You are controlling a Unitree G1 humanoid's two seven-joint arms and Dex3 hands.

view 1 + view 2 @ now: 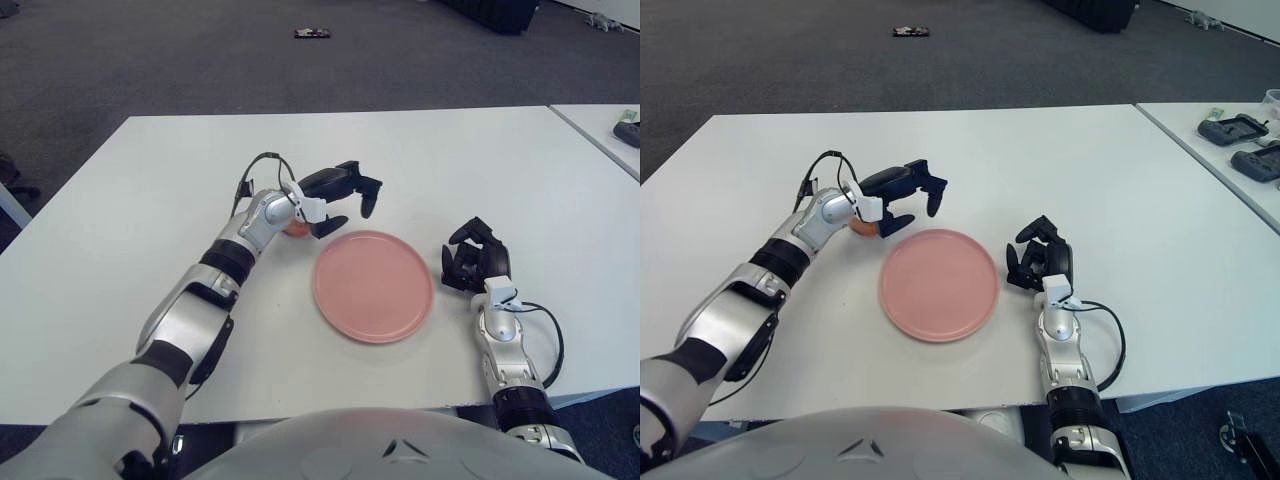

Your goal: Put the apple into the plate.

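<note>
Apple handling: judged firm, smooth and round, light enough for one hand; likely to roll if nudged rather than gripped; best taken across its widest part with fingers on opposite sides.
Apple look: orange-red apple (294, 227), small, mostly hidden behind the left wrist, only a sliver showing.
Apple place: on the white surface (120, 230), just beside the far-left rim of the pink plate (374, 285), not in it.
Left hand: left hand (338, 190) reaching past the apple, above the surface near the plate's far edge; fingers (368, 198) spread apart, clamped on nothing.
Right hand: right hand (474, 257) idle, just right of the plate; fingers curled together, holding nothing.
Task state: judged not yet done, apple ungrasped, plate bare.
Risk: judged that the wrist may push the apple away.
</note>
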